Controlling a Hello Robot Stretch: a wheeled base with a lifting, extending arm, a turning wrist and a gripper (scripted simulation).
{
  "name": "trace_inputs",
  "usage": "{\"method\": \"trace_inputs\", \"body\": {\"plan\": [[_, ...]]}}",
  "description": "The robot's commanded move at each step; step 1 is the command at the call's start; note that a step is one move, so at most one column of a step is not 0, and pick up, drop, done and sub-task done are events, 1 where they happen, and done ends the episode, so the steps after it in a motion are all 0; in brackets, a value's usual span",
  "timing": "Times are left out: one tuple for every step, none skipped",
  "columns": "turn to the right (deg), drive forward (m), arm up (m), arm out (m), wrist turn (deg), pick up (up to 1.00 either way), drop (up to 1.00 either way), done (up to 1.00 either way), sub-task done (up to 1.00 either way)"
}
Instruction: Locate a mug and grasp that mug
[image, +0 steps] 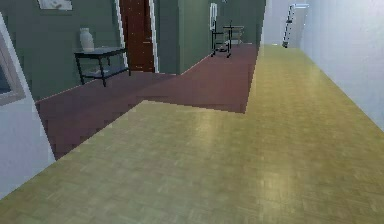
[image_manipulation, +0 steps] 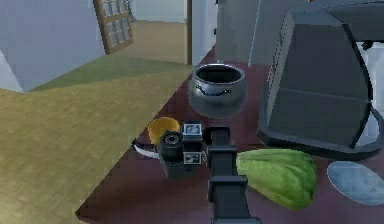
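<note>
Dark arm bar (image_manipulation: 228, 195) rises over the reddish desk (image_manipulation: 125, 190), a green lettuce (image_manipulation: 283, 175) just beside it. Its jaws sit at a yellow-orange cup-like vessel (image_manipulation: 160, 130) on the desk; whether they hold anything cannot be told. Farther out stand a dark pot (image_manipulation: 218, 88) and a coffee machine (image_manipulation: 320, 80).

Soft, even light fills the forward view, with no hard shadows. The wooden floor (image: 230, 150) carries a pale sheen near its middle, and the brightest spot is the doorway (image: 293, 25) at the corridor's far end. The green wall (image: 50, 45) is dimmer. In the arm side view the dark pot (image_manipulation: 218, 88) shows small glints on its rim, the surface (image_manipulation: 125, 185) looks glossy — and the glazed door (image_manipulation: 115, 22) leans only from edge distortion.
</note>
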Motion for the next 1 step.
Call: {"method": "trace_inputs", "body": {"plan": [[0.0,0.0,0.1,0.0,0.0,0.0,0.0,0.0,0.0]]}}
